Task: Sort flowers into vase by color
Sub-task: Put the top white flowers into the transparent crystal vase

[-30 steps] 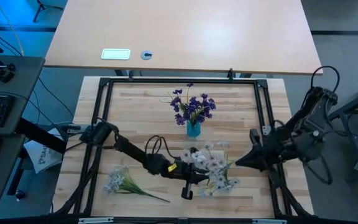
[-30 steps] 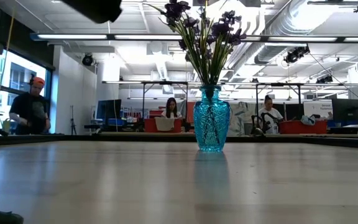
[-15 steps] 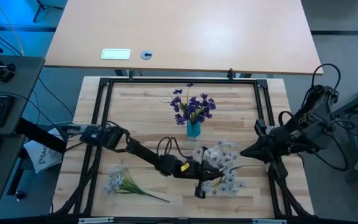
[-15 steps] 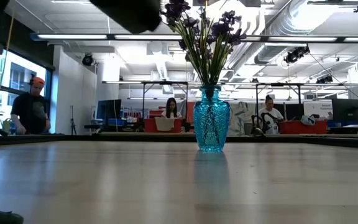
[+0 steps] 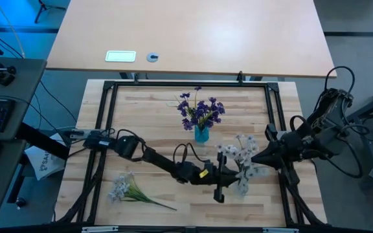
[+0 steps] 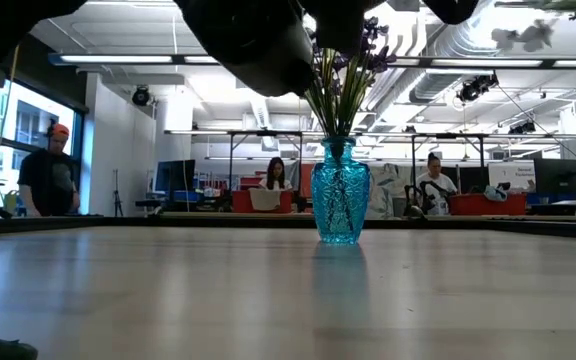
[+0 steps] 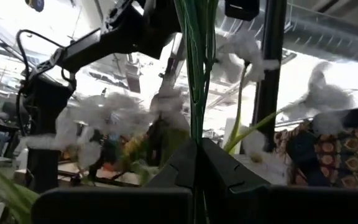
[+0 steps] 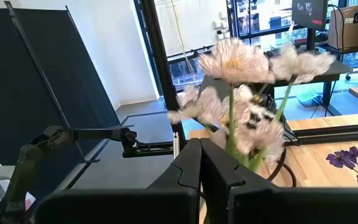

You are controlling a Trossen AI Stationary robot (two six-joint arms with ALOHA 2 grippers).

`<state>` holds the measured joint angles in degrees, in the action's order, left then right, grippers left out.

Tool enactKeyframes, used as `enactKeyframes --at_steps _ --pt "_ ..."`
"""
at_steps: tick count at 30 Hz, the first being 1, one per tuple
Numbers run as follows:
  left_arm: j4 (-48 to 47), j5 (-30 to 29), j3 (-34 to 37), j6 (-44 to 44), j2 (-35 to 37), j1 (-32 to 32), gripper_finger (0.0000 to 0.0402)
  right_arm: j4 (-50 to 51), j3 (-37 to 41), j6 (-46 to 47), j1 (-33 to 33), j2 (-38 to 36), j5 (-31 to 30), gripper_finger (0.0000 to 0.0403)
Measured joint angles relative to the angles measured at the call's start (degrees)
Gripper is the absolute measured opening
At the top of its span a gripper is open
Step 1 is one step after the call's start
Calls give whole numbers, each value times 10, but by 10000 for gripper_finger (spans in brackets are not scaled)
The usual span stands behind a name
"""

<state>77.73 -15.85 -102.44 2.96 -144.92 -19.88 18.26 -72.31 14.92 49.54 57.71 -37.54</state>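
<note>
A blue glass vase stands at the table's middle far part and holds the dark purple flowers. A pale white bunch is up in the air right of the vase, with my left gripper shut on its green stems. My right gripper is shut and level, its tips right at that bunch's blooms. A second pale bunch lies flat on the table near the front left. My left gripper pinches the pale bunch's green stems between its two fingers. It comes from the table's left, slanting upward. The blooms stand above and beyond the fingers, and the bunch is lifted clear of the table. My right gripper: whether its tips touch the blooms, I cannot tell.
A black frame runs round the wooden table top. A bigger pale table lies beyond the far edge. In the low view several people are in the room behind. Bare wood shows at the far left and far right.
My left gripper has carried the pale bunch toward the table's right edge, up to my right gripper's tips, the arm stretching out low across the table. My right gripper shifted a little toward the far edge at first, then kept still.
</note>
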Motion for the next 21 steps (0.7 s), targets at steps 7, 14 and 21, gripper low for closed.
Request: enactKeyframes --at_steps 7,14,21 --pt "0 -27 -1 2 0 3 0 -2 0 -8 0 0 0 0" --pt "-14 -44 -1 -17 0 -7 0 -10 0 -26 0 0 -17 0" --pt "1 -63 -1 -26 -3 -9 0 -10 0 -37 0 0 -17 0"
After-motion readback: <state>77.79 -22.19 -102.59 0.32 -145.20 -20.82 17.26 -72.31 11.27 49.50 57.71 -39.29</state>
